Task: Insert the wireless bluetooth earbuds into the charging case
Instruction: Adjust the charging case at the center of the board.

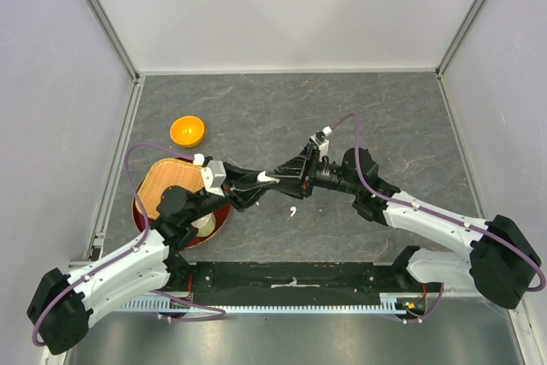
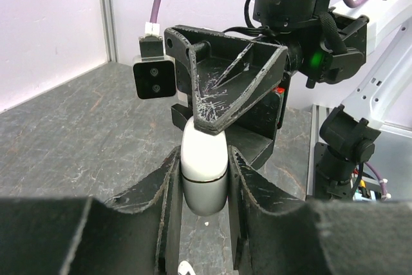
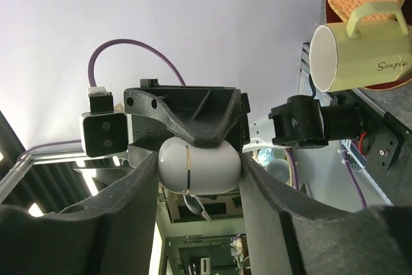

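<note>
Grey table (image 1: 385,117) spread beneath. Above its middle, the left gripper (image 2: 205,162) was clamped tight around the white charging case (image 1: 267,179), and the right gripper (image 3: 199,169) pinched the same case from the opposite end. One earbud (image 1: 292,211) lay loose on the table below them, toward the near edge.

Dark gray stone-look table (image 1: 385,108) w/ orange bowl (image 1: 187,132) back left, red plate (image 1: 211,230) front left, tiny white earbud (image 1: 292,211) approx mid.
</note>
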### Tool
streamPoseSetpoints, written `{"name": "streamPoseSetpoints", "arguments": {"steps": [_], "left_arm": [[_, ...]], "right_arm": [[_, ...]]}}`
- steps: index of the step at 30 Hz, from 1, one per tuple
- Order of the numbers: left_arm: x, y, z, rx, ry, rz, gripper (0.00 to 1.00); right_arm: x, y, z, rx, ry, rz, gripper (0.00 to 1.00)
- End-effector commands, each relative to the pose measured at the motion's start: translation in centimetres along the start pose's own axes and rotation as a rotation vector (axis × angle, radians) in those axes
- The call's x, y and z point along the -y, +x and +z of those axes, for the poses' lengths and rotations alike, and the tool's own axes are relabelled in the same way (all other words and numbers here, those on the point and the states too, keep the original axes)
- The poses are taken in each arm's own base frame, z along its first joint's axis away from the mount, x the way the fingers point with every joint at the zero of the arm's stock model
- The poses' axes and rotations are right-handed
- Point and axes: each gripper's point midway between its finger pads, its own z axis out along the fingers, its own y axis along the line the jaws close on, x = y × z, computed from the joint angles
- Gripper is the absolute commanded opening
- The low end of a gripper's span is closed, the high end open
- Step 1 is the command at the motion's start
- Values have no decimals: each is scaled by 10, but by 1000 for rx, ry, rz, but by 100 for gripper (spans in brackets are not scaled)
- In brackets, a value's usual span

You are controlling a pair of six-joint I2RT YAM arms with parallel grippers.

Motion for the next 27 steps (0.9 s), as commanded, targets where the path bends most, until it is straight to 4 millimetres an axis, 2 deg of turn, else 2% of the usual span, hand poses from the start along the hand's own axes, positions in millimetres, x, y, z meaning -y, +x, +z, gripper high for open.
{"name": "streamPoseSetpoints", "arguments": {"steps": [1, 4, 6, 7, 8, 10, 13, 17, 22, 27], "left_arm": [[1, -15, 3, 53, 13, 56, 2], [2, -14, 3, 50, 17, 48, 4], [2, -13, 4, 47, 14, 35, 11], [2, -13, 4, 46, 15, 29, 23], [2, -13, 4, 46, 13, 17, 30], [1, -14, 5, 52, 8, 3, 43], [2, -17, 4, 72, 7, -8, 51], [2, -18, 2, 104, 2, -8, 55], [2, -11, 1, 104, 9, -16, 55], [3, -8, 2, 117, 21, -25, 55]], "right_arm": [[-11, 3, 0, -15, -61, 16, 51], [-16, 4, -1, -19, -84, 10, 40], [-18, 5, -2, -18, -91, 7, 27], [-18, 3, -2, -12, -91, 7, 22], [-16, 4, -2, -8, -90, 8, 17], [-17, 3, -3, -2, -98, 11, 11], [-19, 2, -5, 4, -126, 15, 7], [-22, 3, -6, 0, -145, 29, 6], [-28, 1, -8, 14, -182, 33, 5], [-26, 1, -6, 4, -183, 49, 4]]}}
